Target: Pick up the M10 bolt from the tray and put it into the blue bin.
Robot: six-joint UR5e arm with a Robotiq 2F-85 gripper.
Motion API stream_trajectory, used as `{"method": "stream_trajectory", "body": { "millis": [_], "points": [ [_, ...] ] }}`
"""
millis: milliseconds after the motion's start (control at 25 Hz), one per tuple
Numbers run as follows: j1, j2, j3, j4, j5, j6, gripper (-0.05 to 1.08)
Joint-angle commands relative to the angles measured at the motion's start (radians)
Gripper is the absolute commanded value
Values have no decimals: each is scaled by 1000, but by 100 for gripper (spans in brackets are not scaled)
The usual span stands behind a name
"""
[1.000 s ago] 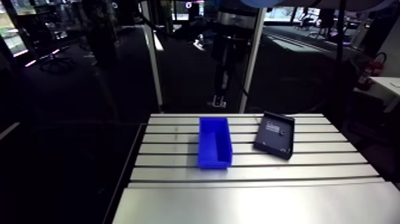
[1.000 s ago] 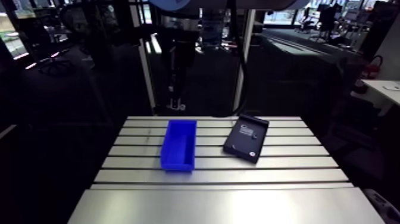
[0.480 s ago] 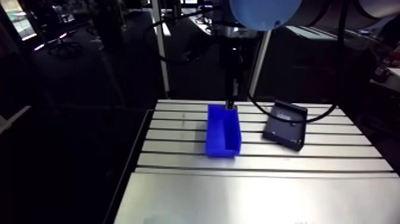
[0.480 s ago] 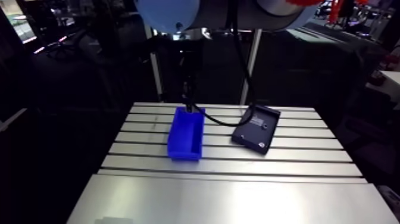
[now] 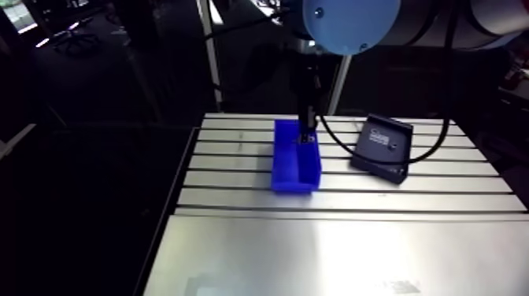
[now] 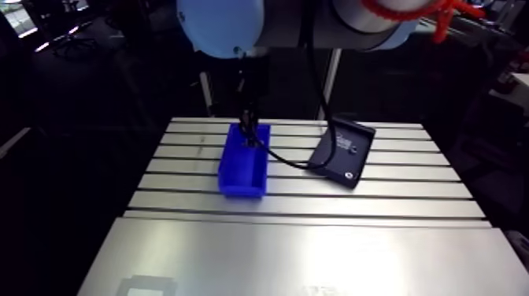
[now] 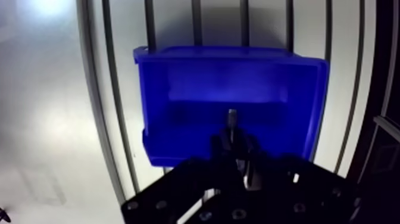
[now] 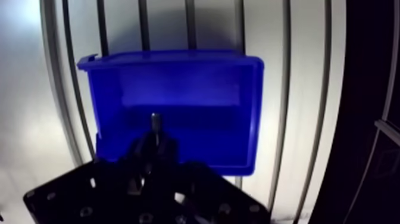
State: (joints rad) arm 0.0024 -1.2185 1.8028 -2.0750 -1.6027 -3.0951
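Your arm: round light-blue joint cap (image 5: 340,20) high above jaws, small dark screws in it. Black plate (image 7: 178,192) behind jaws, screw holes along edge.

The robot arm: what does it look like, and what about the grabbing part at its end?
The arm is a thick grey tube with round light-blue joint caps. Its gripper is black, with two slim dark fingers rising from a flat black plate dotted with small screw heads.
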Motion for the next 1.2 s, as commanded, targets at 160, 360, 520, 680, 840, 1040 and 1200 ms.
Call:
{"method": "stream_trajectory", "body": {
  "millis": [160,360,520,680,840,1040,1200],
  "points": [
    [1,43,19,-17,7,3,108],
    [2,63,46,-81,8,0,108],
    [4,70,57,-84,8,3,108],
    [4,72,65,-86,8,5,108],
    [4,81,66,-86,7,8,107],
    [4,83,68,-86,7,9,102],
    [1,81,71,-95,8,20,69]
  ]
}}
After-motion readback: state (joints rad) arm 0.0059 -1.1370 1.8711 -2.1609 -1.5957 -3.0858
